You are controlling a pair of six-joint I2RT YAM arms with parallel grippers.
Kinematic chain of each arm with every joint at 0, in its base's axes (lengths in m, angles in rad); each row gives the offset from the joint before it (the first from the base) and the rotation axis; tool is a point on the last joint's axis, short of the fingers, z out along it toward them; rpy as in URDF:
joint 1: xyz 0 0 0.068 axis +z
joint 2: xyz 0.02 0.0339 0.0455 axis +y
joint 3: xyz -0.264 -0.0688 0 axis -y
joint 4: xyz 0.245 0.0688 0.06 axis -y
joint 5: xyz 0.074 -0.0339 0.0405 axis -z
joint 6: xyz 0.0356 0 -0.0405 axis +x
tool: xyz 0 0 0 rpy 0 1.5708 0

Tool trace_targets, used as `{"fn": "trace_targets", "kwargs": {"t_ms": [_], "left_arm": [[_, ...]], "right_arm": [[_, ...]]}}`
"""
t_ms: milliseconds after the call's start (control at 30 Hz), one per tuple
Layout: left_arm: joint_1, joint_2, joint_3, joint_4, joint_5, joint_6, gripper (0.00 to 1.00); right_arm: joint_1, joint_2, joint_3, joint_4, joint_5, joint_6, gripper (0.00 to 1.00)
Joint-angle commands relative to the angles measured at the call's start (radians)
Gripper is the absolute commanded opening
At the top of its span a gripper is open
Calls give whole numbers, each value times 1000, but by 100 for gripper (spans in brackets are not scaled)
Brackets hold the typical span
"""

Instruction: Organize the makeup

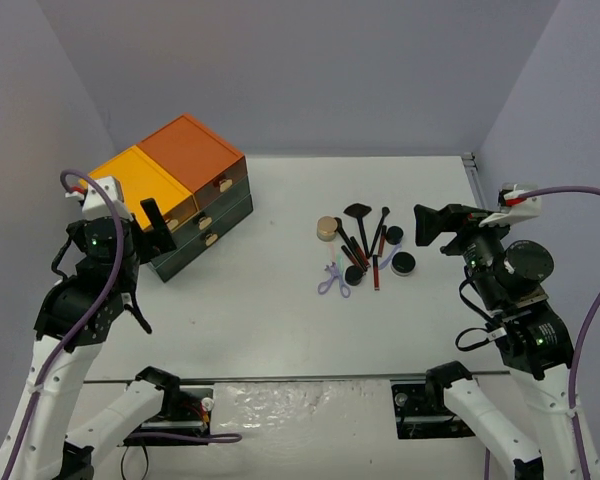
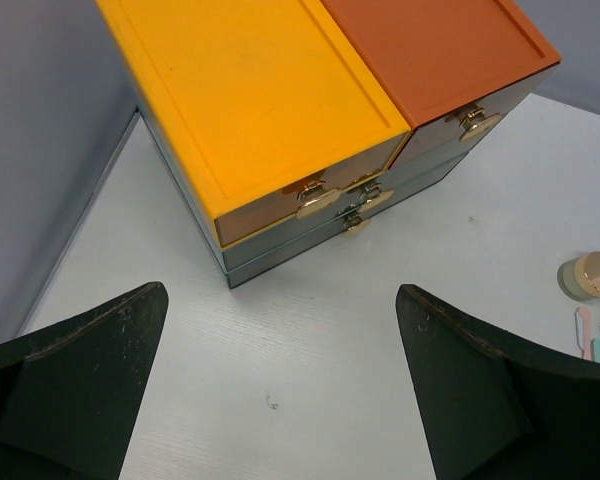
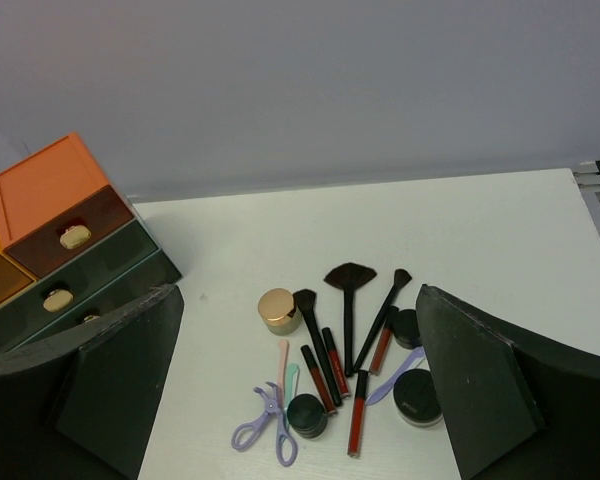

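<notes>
The flat white table (image 1: pixel 280 310) is carrying everything. The dark green drawer cabinet with one yellow and one orange top panel (image 1: pixel 180 185) is standing at the table's far-left corner, its gold-knobbed drawer fronts facing the near right. Bare surface is lying open between the cabinet and the makeup, along the whole near edge, and behind the makeup toward the far wall.

The left gripper (image 2: pixel 280 300) is hovering just in front of the cabinet, jaws spread wide and holding nothing. The right gripper (image 1: pixel 423 225) is hovering just right of the makeup, jaws likewise spread wide and empty.

The makeup is lying in one loose cluster right of table centre, well apart from every edge. The long items are lying with their long axes running roughly near to far and fanning out slightly.

- Three black-handled brushes (image 3: pixel 348 280) are pointing their heads toward the far wall.
- Four slim red-and-black pencils (image 3: pixel 358 420) are lying among and below the brush handles.
- One lavender scissor-shaped curler (image 3: pixel 273 405) is lying at the near-left corner, finger loops toward the near edge.
- Three round black compacts (image 3: pixel 417 397) are sitting on the cluster's near and right sides.
- One gold-lidded jar (image 3: pixel 278 310) is standing at the far left.
- One pink stick (image 3: pixel 282 355), one mint stick (image 3: pixel 292 378) and one lavender strip (image 3: pixel 392 378) are lying between these items.
</notes>
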Motion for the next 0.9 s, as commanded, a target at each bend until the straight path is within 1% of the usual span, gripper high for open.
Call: {"fn": "trace_targets", "kwargs": {"t_ms": [0,167,267,367,400,467,500,600,633,733,867], "left_arm": [[-2,71,40,57,39,-87,97],[-11,132,26,59,40,-191,97],[-56,190,47,41,-22,-258,97],[-114,264,64,14,-143,-338,97],[-115,278,65,14,-144,-338,97],[-115,308,65,11,-168,-392,97],[-115,319,64,11,-171,-399,95],[-116,364,63,1,-223,-437,84],[-115,381,68,-6,-230,-443,82],[-113,414,81,-30,-277,-456,82],[-89,463,91,-35,-286,-456,82]], "right_arm": [[7,22,-10,62,-5,14,100],[14,15,-22,65,-7,7,100],[20,11,-30,63,-11,4,100],[31,10,-33,65,-15,-8,100],[31,10,-33,63,-15,-8,100],[39,3,-30,62,-21,-18,100],[40,0,-30,62,-24,-20,100],[47,-17,-30,57,-26,-37,100],[49,-22,-33,54,-23,-41,100],[58,-35,-40,41,-15,-56,100],[69,-56,-50,38,-3,-69,100]]}}
